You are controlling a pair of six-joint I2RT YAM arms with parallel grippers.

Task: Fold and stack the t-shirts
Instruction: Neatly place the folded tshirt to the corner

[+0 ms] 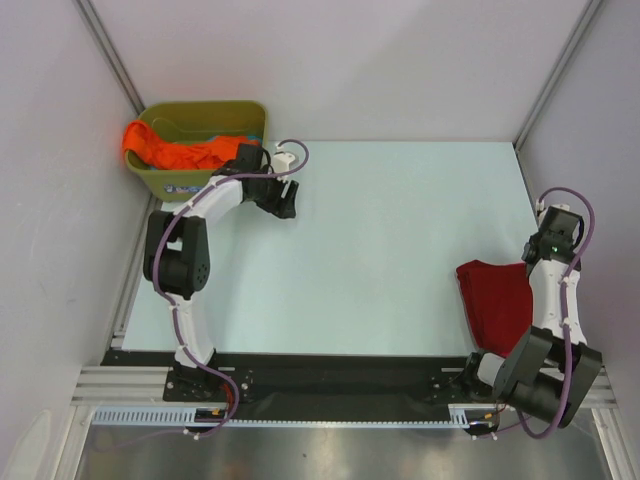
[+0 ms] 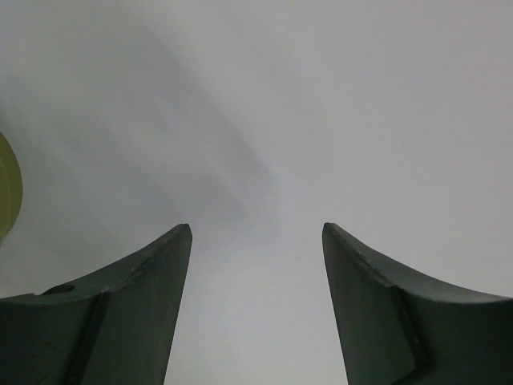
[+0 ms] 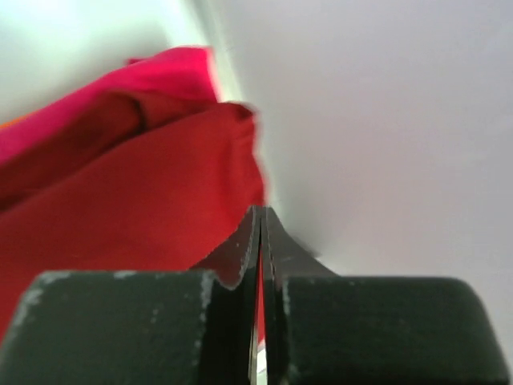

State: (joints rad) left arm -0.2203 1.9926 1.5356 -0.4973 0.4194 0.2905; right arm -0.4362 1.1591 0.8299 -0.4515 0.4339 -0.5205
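Fingers of the right gripper point(image 3: 260, 215) are pressed together at the edge of the folded dark red t-shirt point(image 1: 495, 300), which lies at the right side of the table point(image 1: 400, 250). A pink t-shirt point(image 3: 172, 64) shows just behind it, and I cannot tell whether any cloth is pinched. The left gripper point(image 2: 256, 233) stands apart and empty beside the green tub point(image 1: 195, 185), where the orange t-shirt point(image 1: 175, 155) hangs over the rim.

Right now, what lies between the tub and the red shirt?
Top view: the left gripper sits just beside the tub, then only bare table up to the red shirt.
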